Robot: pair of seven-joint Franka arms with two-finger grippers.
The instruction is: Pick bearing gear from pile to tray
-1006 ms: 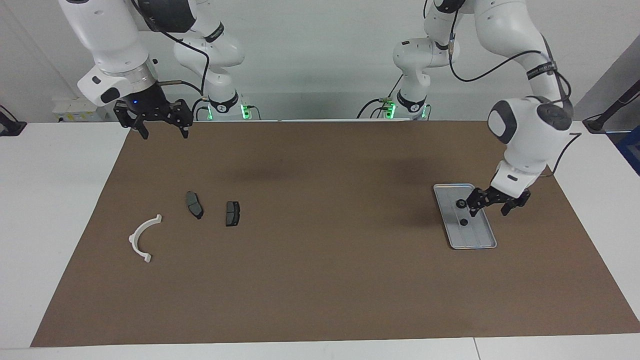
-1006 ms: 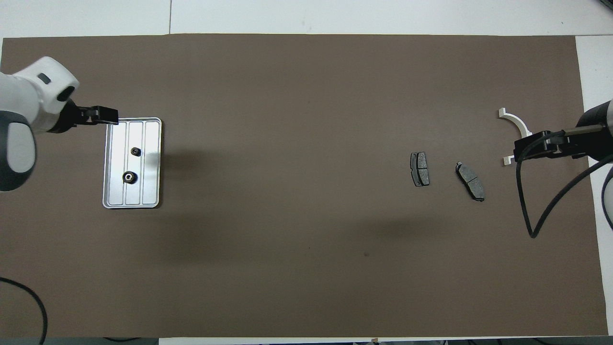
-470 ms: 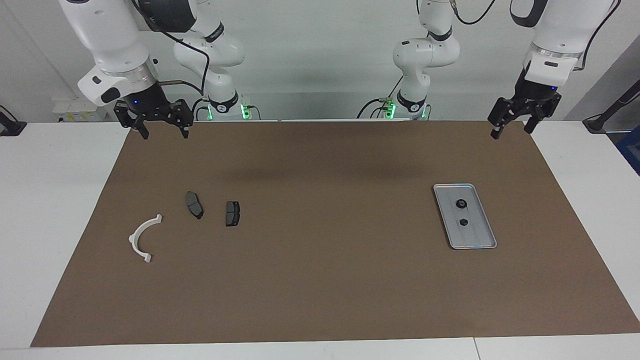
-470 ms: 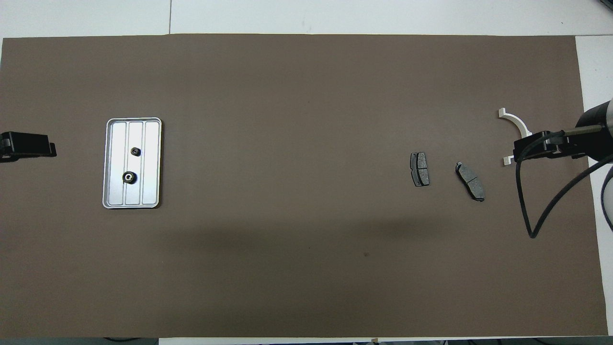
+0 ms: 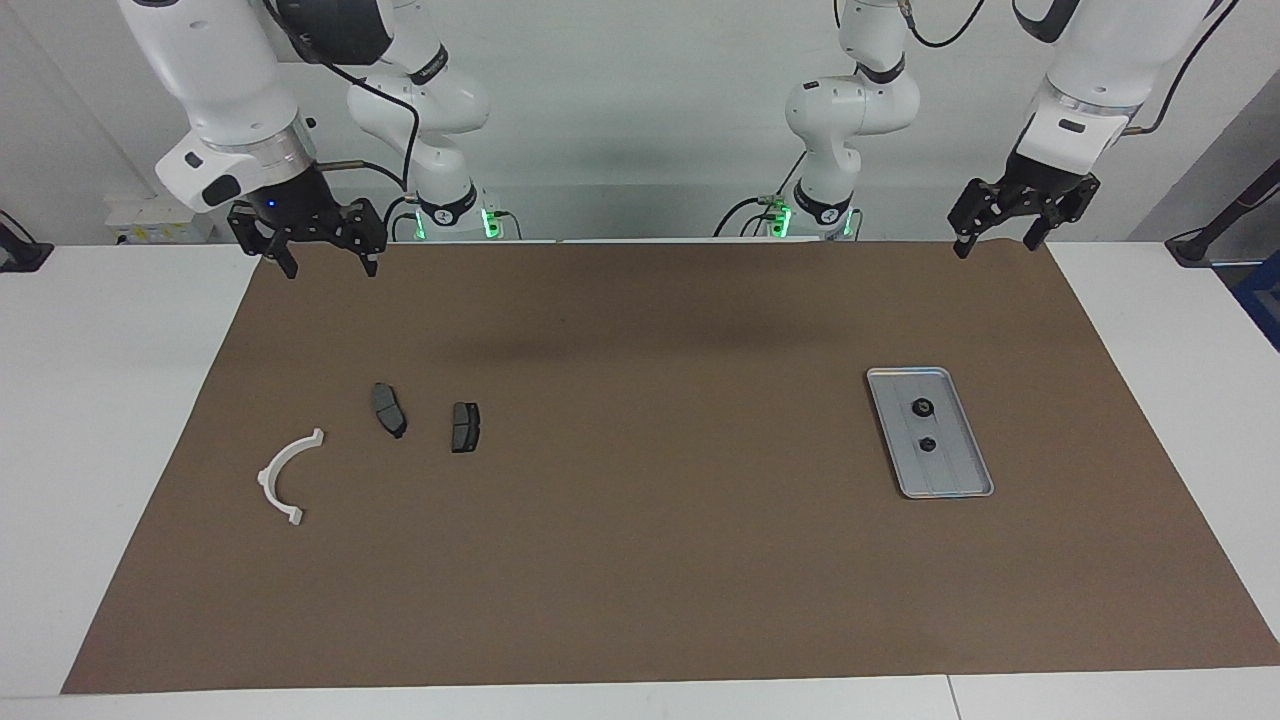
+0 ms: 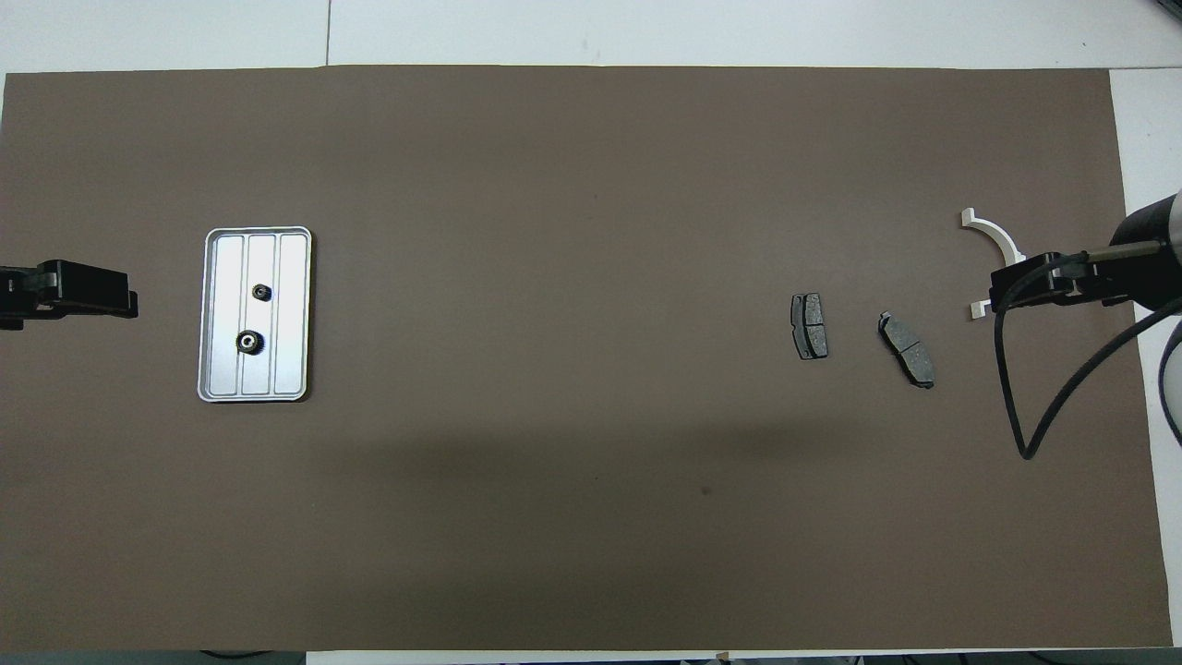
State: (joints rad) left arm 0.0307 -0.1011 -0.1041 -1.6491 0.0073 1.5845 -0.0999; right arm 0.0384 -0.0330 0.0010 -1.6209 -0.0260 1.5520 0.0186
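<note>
The silver ridged tray [image 5: 952,482] lies on the brown mat toward the left arm's end and also shows in the overhead view [image 6: 288,362]. Two small black gears [image 5: 921,407] [image 5: 927,443] lie on it, apart from each other [image 6: 262,293] [image 6: 247,343]. The pile holds a white plastic arc [image 5: 268,476] and two dark brake pads [image 5: 389,409] [image 5: 465,427]; no black round piece shows among them. My left gripper [image 5: 995,238] is open and empty, raised high, clear of the tray. My right gripper [image 5: 325,262] is open and empty and waits high above the mat.
The brown mat [image 5: 640,560] covers most of the white table. In the overhead view the right gripper [image 6: 1025,282] and its hanging cable overlap the white arc [image 6: 1002,238]. The left gripper [image 6: 92,291] shows beside the tray.
My left gripper has lifted off the tray and risen high toward the robots' end. The right arm has not moved.
</note>
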